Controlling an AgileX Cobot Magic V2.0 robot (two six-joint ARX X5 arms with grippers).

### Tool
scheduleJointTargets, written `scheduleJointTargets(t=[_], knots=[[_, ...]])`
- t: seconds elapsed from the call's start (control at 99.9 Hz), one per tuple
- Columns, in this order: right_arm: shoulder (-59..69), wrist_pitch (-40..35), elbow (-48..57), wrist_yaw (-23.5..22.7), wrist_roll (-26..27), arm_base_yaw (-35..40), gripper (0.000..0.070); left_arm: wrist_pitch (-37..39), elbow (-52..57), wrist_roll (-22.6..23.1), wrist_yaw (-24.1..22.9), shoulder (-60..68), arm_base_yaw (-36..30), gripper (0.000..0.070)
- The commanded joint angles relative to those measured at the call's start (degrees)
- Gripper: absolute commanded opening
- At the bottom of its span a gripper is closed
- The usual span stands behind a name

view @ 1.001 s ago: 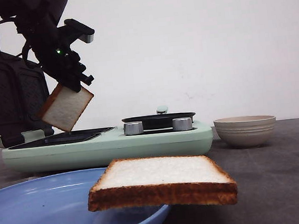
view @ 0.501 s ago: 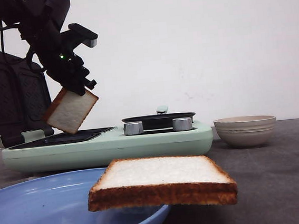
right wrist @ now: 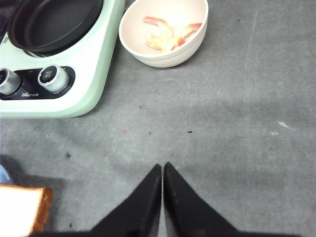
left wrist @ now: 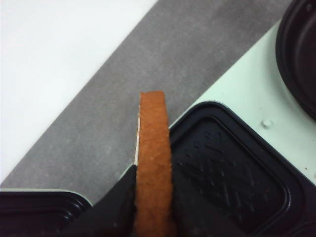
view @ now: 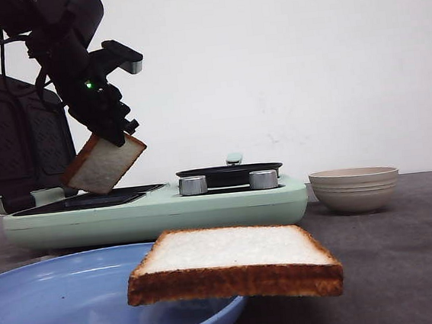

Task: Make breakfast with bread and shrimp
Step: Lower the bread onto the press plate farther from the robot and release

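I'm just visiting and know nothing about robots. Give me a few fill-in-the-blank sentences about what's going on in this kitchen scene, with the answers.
1. The left claw grips a slice of ____ above the green cooker's dark grill plate.
2. The right claw hangs shut over the grey ____.
3. The shrimp lie in a beige ____.
4. The other slice rests on the rim of a ____ plate.

Answers: bread; table; bowl; blue

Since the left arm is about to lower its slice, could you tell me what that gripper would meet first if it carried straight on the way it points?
Probably the dark grill plate of the green cooker: the left gripper points down at it, holding the bread just above. Depth is uncertain.
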Motion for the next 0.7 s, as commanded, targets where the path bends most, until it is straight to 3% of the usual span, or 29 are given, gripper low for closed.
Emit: scheduleJointTargets(t=[0.0,0.13,0.32,0.491,0.691], knots=[[0.2,0.5,0.9,0.2,-0.7,0.1,0.0000,0.3,1.4,-0.2,0.2,1.1,-0.2,0.0155],[0.2,0.5,0.9,0.2,-0.7,0.1,0.0000,0.2,1.4,-0.3,1.5,1.1,-0.2,0.0317],[0.2,0.5,0.9,0.2,-0.7,0.1,0.0000,-0.1,1.4,-3.4,4.3,1.1,-0.2,0.0335],[0.2,0.5,0.9,0.2,-0.7,0.1,0.0000,0.0,1.4,-7.2,6.6,1.1,-0.2,0.0519],[0.2,0.5,0.9,0.2,-0.7,0.1,0.0000,0.9,1.4,-10.6,6.6,1.1,-0.2,0.0520]])
